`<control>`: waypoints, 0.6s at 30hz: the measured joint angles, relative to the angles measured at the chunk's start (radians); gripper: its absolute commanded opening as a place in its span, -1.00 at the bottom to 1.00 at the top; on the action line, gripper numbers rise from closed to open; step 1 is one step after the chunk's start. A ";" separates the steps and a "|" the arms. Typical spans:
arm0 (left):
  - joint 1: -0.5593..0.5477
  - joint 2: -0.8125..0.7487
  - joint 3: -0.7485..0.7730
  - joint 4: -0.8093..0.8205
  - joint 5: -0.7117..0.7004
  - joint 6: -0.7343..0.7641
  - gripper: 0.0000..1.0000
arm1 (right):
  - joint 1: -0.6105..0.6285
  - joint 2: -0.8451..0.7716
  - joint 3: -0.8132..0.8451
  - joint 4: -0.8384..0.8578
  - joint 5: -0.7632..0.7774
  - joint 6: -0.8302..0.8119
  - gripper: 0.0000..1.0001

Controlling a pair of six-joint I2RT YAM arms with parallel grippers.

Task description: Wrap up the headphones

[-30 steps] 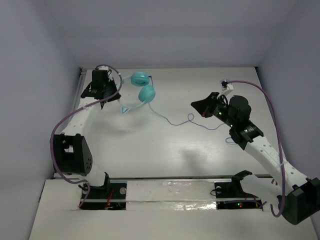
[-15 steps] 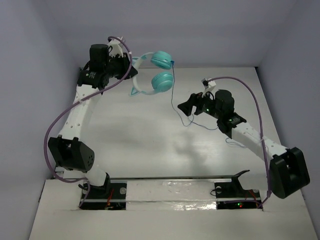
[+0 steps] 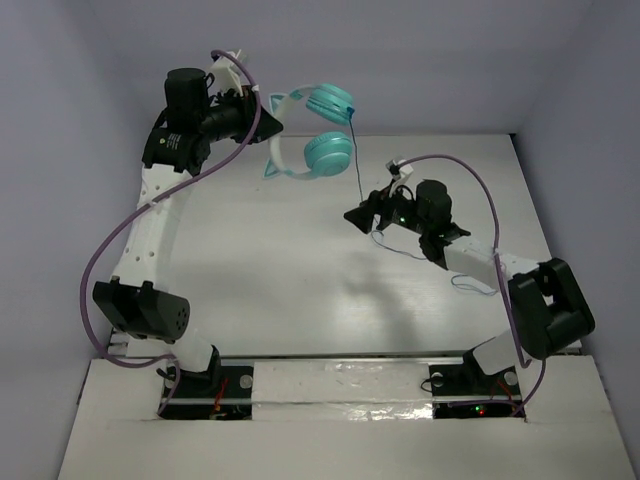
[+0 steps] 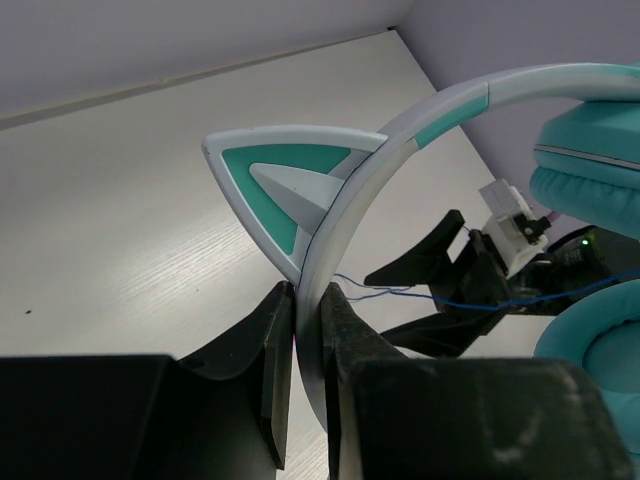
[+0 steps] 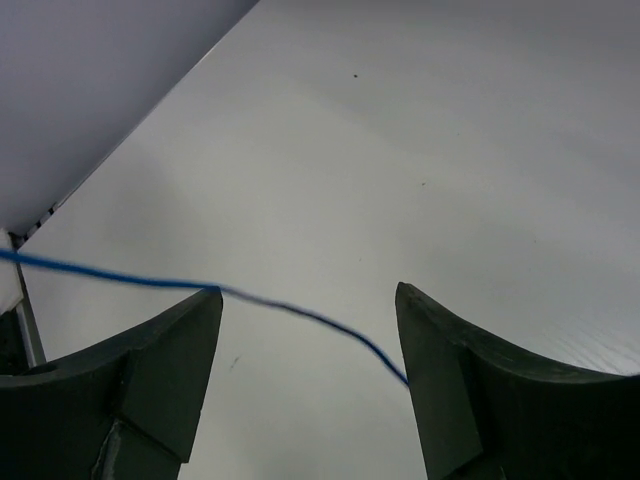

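Observation:
The teal headphones (image 3: 322, 150) hang in the air above the table's far left part, held by their pale headband (image 4: 395, 145). My left gripper (image 4: 308, 292) is shut on that headband just below its cat-ear tab (image 4: 285, 180); from above the gripper (image 3: 262, 122) sits left of the cups. The thin dark-blue cord (image 3: 357, 170) drops from the cups to my right gripper (image 3: 357, 215), then trails in loops across the table. In the right wrist view the cord (image 5: 290, 307) runs slack between the fingers of the open right gripper (image 5: 308, 290), touching the left fingertip.
Purple arm cables (image 3: 110, 250) loop beside both arms. The cord's loose end (image 3: 468, 285) lies on the white table (image 3: 270, 280) by the right forearm. Grey walls close in the back and both sides.
My left arm has lifted the headphones higher in the air and toward the back. My right gripper has opened and moved left, under the hanging cord.

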 measured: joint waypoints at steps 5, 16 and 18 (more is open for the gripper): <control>0.003 0.012 0.016 -0.014 0.019 -0.019 -1.00 | 0.000 0.081 0.009 0.035 -0.006 0.001 0.44; 0.130 0.052 0.154 0.012 0.072 -0.147 -1.00 | 0.000 0.097 -0.031 0.138 0.013 0.030 0.37; 0.140 0.052 0.161 0.034 0.085 -0.169 -1.00 | 0.000 0.116 -0.029 0.156 0.008 0.039 0.35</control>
